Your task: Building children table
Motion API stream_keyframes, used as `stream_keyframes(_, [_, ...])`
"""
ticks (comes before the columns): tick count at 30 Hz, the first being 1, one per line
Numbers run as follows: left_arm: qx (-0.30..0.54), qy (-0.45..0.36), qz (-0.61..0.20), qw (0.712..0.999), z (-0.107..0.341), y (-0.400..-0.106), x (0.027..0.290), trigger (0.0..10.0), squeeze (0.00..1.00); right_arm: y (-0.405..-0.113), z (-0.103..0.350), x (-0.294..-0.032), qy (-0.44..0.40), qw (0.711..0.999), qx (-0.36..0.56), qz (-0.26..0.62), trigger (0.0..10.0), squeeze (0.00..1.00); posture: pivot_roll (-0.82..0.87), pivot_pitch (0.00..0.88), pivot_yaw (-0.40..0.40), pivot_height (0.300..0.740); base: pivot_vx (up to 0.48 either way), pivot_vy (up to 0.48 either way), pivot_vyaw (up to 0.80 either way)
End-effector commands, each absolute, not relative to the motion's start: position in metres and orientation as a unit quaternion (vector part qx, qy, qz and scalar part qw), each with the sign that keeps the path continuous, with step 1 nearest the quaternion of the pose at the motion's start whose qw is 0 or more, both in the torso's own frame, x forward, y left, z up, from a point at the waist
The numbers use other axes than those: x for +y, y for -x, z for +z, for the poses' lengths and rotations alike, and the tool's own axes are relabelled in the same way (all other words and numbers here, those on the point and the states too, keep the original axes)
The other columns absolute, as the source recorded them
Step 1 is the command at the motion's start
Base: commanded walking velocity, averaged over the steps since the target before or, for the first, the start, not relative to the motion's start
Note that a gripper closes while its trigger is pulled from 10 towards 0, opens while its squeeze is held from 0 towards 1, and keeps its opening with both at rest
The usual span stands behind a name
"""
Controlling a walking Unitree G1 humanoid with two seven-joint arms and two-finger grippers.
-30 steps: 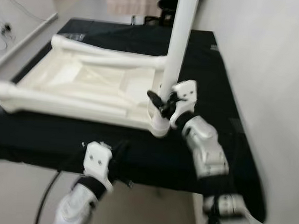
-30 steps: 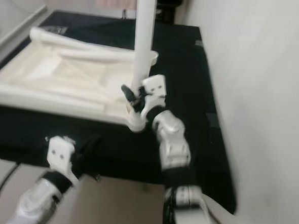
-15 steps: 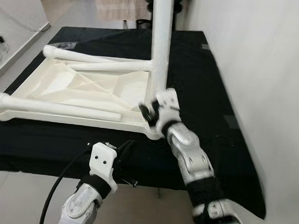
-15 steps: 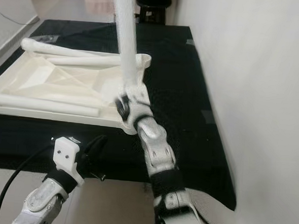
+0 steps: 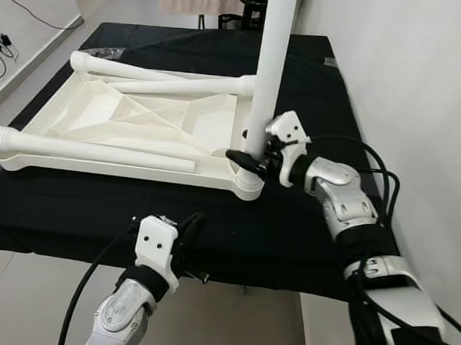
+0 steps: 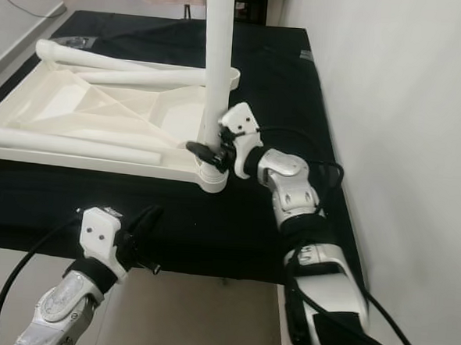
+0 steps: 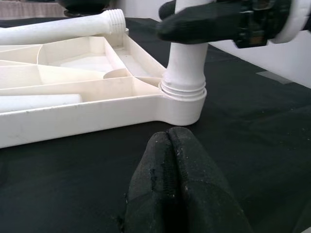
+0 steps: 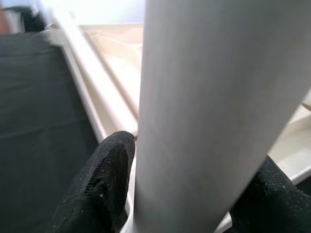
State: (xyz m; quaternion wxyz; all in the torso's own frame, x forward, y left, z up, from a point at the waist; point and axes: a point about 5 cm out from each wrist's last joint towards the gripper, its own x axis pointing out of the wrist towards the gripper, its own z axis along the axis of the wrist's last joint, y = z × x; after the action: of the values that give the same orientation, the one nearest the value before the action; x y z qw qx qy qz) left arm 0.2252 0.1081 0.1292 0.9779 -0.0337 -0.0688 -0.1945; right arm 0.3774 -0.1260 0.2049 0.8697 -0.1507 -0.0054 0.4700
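White plastic tabletop (image 5: 131, 131), upside down, ribbed underside, lies on black cloth (image 5: 305, 224). Smooth round leg (image 5: 270, 65) stands upright in its near-right corner socket; three loose legs (image 5: 165, 82) lie inside. Right gripper (image 5: 251, 158) clamps the upright leg low, wall near at 3 o'clock. Left gripper (image 5: 189, 231), fingers together, empty, at 6 o'clock by cloth's front edge.

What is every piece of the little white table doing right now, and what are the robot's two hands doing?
Tabletop: upside down, flat on the black cloth.
Upright leg: standing in the near right corner socket.
Loose legs: lying down on the tabletop, not fitted.
Right gripper: shut on the upright leg, low down.
Left gripper: shut, empty, at the near edge.
Black cloth: spread over the work table.
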Motion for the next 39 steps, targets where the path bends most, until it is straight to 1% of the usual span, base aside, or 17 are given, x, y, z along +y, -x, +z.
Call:
stream_keyframes(1, [-0.063, 0.029, -0.194, 0.979, 0.125, -0.223, 0.107, 10.0, 0.00, -0.375, 0.203, -0.118, 0.150, 0.853, -0.006, 0.500, 10.0, 0.00, 0.17, 0.114, -0.032, 0.740, 0.000, 0.000, 0.00])
stream_keyframes(2, [-0.063, 0.029, -0.194, 0.979, 0.125, -0.223, 0.107, 10.0, 0.00, -0.377, 0.206, -0.119, 0.140, 0.853, -0.010, 0.503, 0.9, 0.00, 0.17, 0.116, -0.030, 0.740, 0.000, 0.000, 0.00])
stream_keyframes(3, [-0.063, 0.029, -0.194, 0.979, 0.125, -0.223, 0.107, 10.0, 0.00, -0.377, 0.206, -0.119, 0.140, 0.853, -0.010, 0.503, 0.9, 0.00, 0.17, 0.116, -0.030, 0.740, 0.000, 0.000, 0.00])
stream_keyframes(4, [-0.063, 0.029, -0.194, 0.979, 0.125, -0.223, 0.107, 10.0, 0.00, -0.378, 0.207, -0.119, 0.133, 0.853, -0.012, 0.504, 0.0, 0.00, 0.17, 0.116, -0.030, 0.740, 0.000, 0.000, 0.00])
stream_keyframes(14, [-0.063, 0.030, -0.195, 0.978, 0.126, -0.223, 0.107, 10.0, 0.00, -0.379, 0.204, -0.120, 0.104, 0.849, -0.020, 0.517, 0.0, 0.00, 0.15, 0.128, -0.026, 0.740, 0.000, 0.000, 0.00])
stream_keyframes(18, [-0.063, 0.031, -0.195, 0.978, 0.126, -0.223, 0.108, 10.0, 0.00, -0.378, 0.202, -0.126, 0.064, 0.865, -0.028, 0.497, 0.0, 0.00, 0.14, 0.131, -0.023, 0.740, 0.000, 0.000, 0.00])
stream_keyframes(21, [-0.063, 0.032, -0.195, 0.978, 0.127, -0.222, 0.109, 10.0, 0.00, -0.375, 0.179, -0.126, 0.007, 0.907, -0.003, 0.422, 0.0, 0.00, 0.14, 0.141, -0.017, 0.740, 0.000, 0.000, 0.00])
stream_keyframes(23, [-0.062, 0.032, -0.195, 0.978, 0.127, -0.222, 0.111, 10.0, 0.00, -0.370, 0.155, -0.121, 0.012, 0.949, 0.029, 0.313, 0.0, 0.00, 0.14, 0.147, -0.018, 0.740, 0.000, 0.000, 0.00])
stream_keyframes(24, [-0.062, 0.032, -0.195, 0.978, 0.127, -0.222, 0.111, 10.0, 0.00, -0.370, 0.155, -0.121, 0.012, 0.949, 0.029, 0.313, 0.0, 0.00, 0.14, 0.147, -0.018, 0.740, 0.000, 0.000, 0.00])
stream_keyframes(25, [-0.062, 0.032, -0.196, 0.978, 0.127, -0.221, 0.112, 10.0, 0.00, -0.364, 0.139, -0.125, 0.030, 0.983, 0.063, 0.169, 0.0, 0.00, 0.13, 0.155, -0.010, 0.740, 0.000, 0.000, 0.00])
stream_keyframes(26, [-0.062, 0.031, -0.196, 0.978, 0.127, -0.221, 0.113, 10.0, 0.00, -0.357, 0.131, -0.132, 0.047, 0.994, 0.083, 0.062, 0.0, 0.00, 0.13, 0.155, -0.010, 0.740, 0.000, 0.000, 0.00])
stream_keyframes(30, [-0.061, 0.028, -0.195, 0.978, 0.127, -0.222, 0.114, 10.0, 0.00, -0.325, 0.123, -0.090, 0.067, 0.987, 0.062, 0.134, 0.0, 0.00, 0.13, 0.141, 0.004, 0.740, 0.000, 0.000, 0.00])
stream_keyframes(35, [-0.059, 0.026, -0.195, 0.979, 0.126, -0.225, 0.116, 10.0, 0.00, -0.338, 0.129, -0.083, 0.061, 0.986, 0.053, 0.144, 0.0, 0.00, 0.14, 0.132, -0.006, 0.740, 0.000, 0.000, 0.00])
stream_keyframes(36, [-0.059, 0.026, -0.194, 0.979, 0.126, -0.225, 0.115, 10.0, 0.00, -0.342, 0.130, -0.081, 0.058, 0.985, 0.058, 0.153, 7.6, 0.00, 0.15, 0.128, -0.006, 0.740, 0.000, 0.000, 0.00])
stream_keyframes(37, [-0.059, 0.026, -0.194, 0.979, 0.126, -0.225, 0.115, 10.0, 0.00, -0.342, 0.130, -0.081, 0.058, 0.985, 0.058, 0.153, 7.6, 0.00, 0.15, 0.128, -0.006, 0.740, 0.000, 0.000, 0.00])
stream_keyframes(38, [-0.060, 0.025, -0.194, 0.979, 0.126, -0.226, 0.116, 10.0, 0.00, -0.345, 0.133, -0.081, 0.058, 0.985, 0.057, 0.154, 10.0, 0.00, 0.15, 0.126, -0.005, 0.740, 0.000, 0.000, 0.00])
stream_keyframes(39, [-0.060, 0.025, -0.193, 0.979, 0.126, -0.226, 0.116, 10.0, 0.00, -0.347, 0.139, -0.079, 0.050, 0.984, 0.053, 0.165, 10.0, 0.00, 0.15, 0.123, -0.004, 0.740, 0.000, 0.000, 0.00])
